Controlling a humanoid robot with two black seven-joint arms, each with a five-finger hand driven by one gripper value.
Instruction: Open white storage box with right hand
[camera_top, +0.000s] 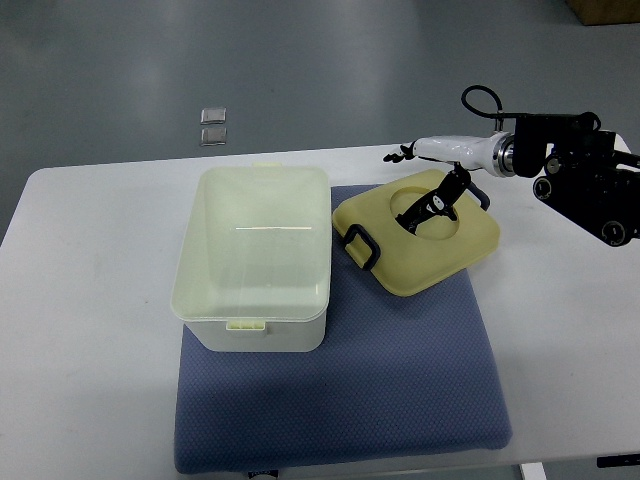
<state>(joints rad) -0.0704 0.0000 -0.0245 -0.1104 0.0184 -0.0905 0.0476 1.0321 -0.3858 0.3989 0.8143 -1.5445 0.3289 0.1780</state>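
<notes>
Though there is only the top view to go by, we see the task nearly done: the white storage box (255, 260) stands uncovered on the left part of the blue mat (400, 380), which lies on the white table (80, 300). We take the box as our landmark. Its lid (420, 240) lies just to the right of it, flat or nearly so on the mat, turned at an angle, with one dark latch (360, 246) facing the box and another on the lid's far right corner.

Our right hand (432, 205) comes in from the right of the box, the white wrist above the lid's far edge and the dark fingers (425, 212) reaching down into the round recess in the lid's top. They look to be against the lid, but we cannot tell whether they grip it or only rest on it. The left hand does not show.

We judge that the remaining step is to draw the hand away. The risk is that the fingers catch in the recess as the arm lifts, dragging the lid along or tipping it against the box wall. The lid's right corner also sits close to the mat's edge, so a sideways pull could slide it onto the bare table.

Beyond the box, on the floor, lie two small grey squares (213, 126).
</notes>
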